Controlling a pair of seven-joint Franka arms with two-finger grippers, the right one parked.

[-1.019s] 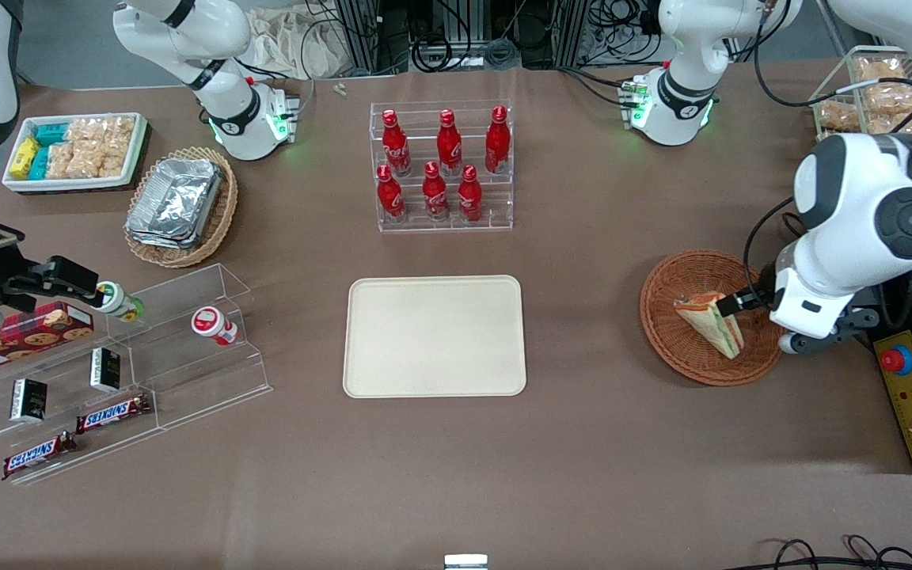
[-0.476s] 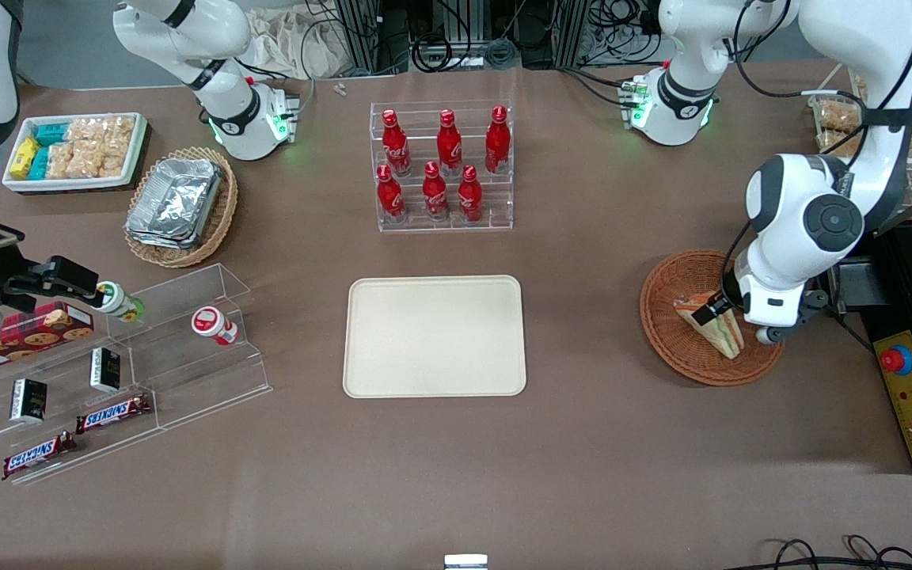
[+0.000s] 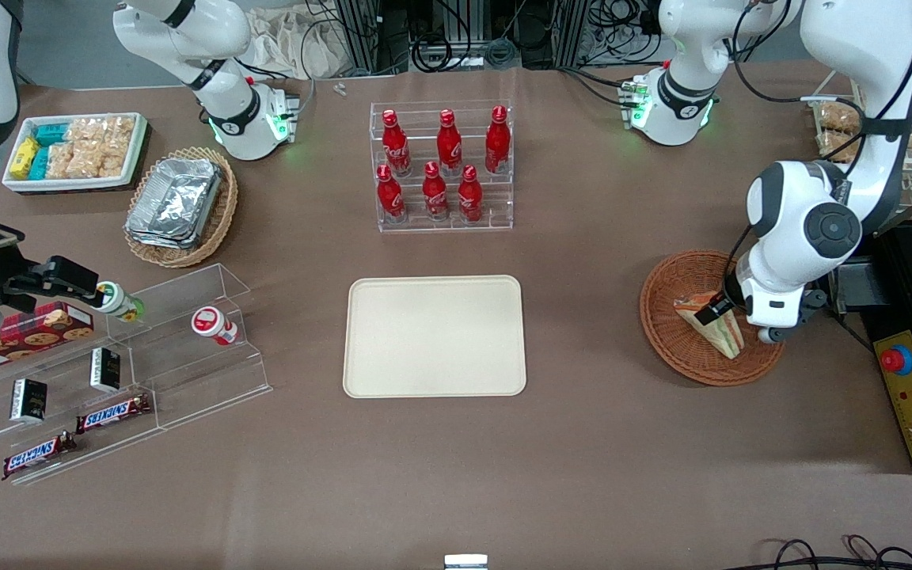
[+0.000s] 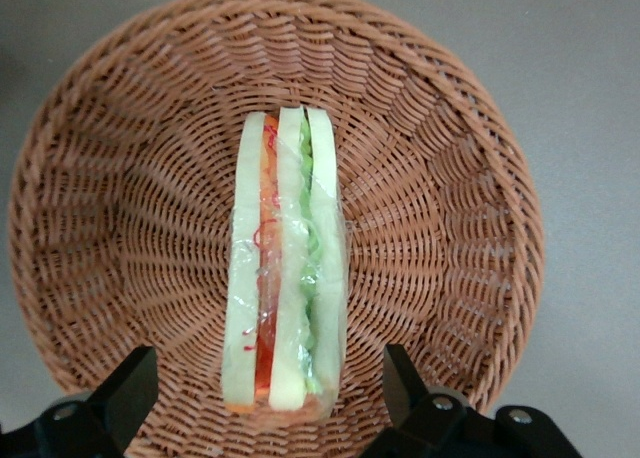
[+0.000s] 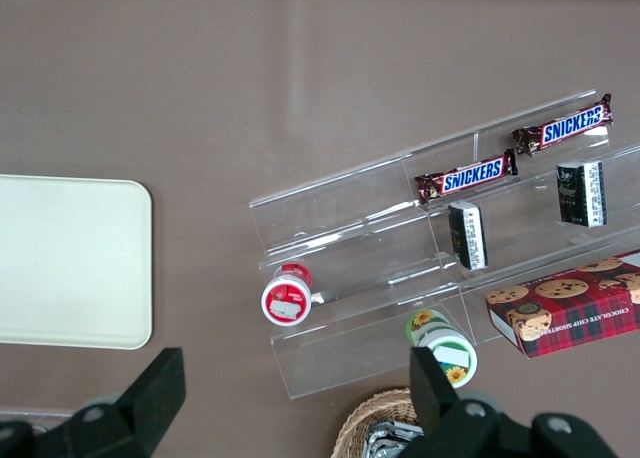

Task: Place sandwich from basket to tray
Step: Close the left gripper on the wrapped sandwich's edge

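Observation:
The sandwich (image 3: 716, 331) is a wrapped wedge lying in the reddish-brown wicker basket (image 3: 671, 348) toward the working arm's end of the table. My left gripper (image 3: 714, 309) hangs low over the basket, open, with one finger on each side of the sandwich's wide end. In the left wrist view the sandwich (image 4: 285, 268) stands on edge in the basket (image 4: 450, 228), and the gripper (image 4: 267, 370) straddles it with a gap on both sides, the fingers (image 4: 400, 378) not touching it. The cream-beige tray (image 3: 435, 336) lies flat in the middle of the table with nothing on it.
A clear rack of red bottles (image 3: 444, 166) stands farther from the front camera than the tray. A yellow control box with a red button (image 3: 911, 396) sits beside the basket. A clear snack shelf (image 3: 108, 364) and a tan basket of foil trays (image 3: 180, 206) lie toward the parked arm's end.
The left arm has come down over the basket and brought the open gripper around the sandwich's wide end. In the last half second it has hardly moved. The sandwich has not moved.

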